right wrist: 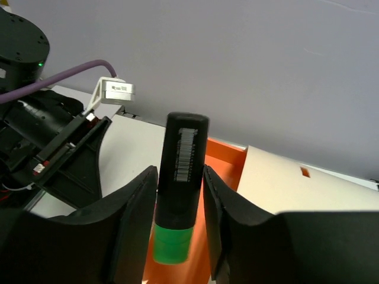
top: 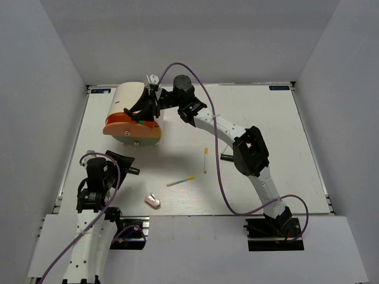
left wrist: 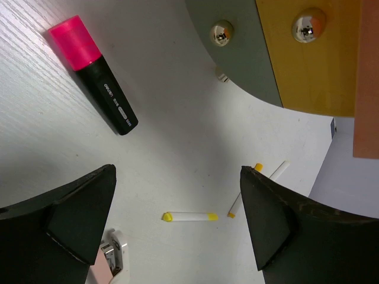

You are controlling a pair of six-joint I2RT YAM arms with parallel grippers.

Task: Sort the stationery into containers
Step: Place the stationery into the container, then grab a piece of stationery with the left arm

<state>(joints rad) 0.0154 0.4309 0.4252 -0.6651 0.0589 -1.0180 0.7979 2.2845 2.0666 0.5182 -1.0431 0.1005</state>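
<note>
A white tabletop (top: 266, 130) fills the floor of a plain booth, closed in by pale grey walls (top: 207, 35) on the left, right and far sides. The 2 arm bases sit on a white ledge at the near edge.

The cream box (top: 130, 97) lies on its side at the far left, orange face turned toward the near side, with 2 shiny knobs (left wrist: 308, 23) seen from the left wrist. Its drawer (right wrist: 228, 160) shows orange below the right end effector (right wrist: 180, 177).

The right arm (top: 254, 154) stretches from the near right across the middle to the box, covering part of the tabletop. Its end effector is closed on a black marker (right wrist: 185, 154), which stands upright between the fingers with the green cap down, over the drawer.

The left end effector (left wrist: 177, 201) hangs over the near left with its jaws wide apart and nothing between them. A pink marker (left wrist: 95, 77) lies flat on the tabletop beyond it, near the box but apart from it.

2 pens (top: 205, 160) (top: 180, 181) lie loose in the middle, close together but not touching. The stapler (top: 153, 201) rests nearer, by the ledge. A short dark stick (top: 227, 157) shows partly beside the right arm.
</note>
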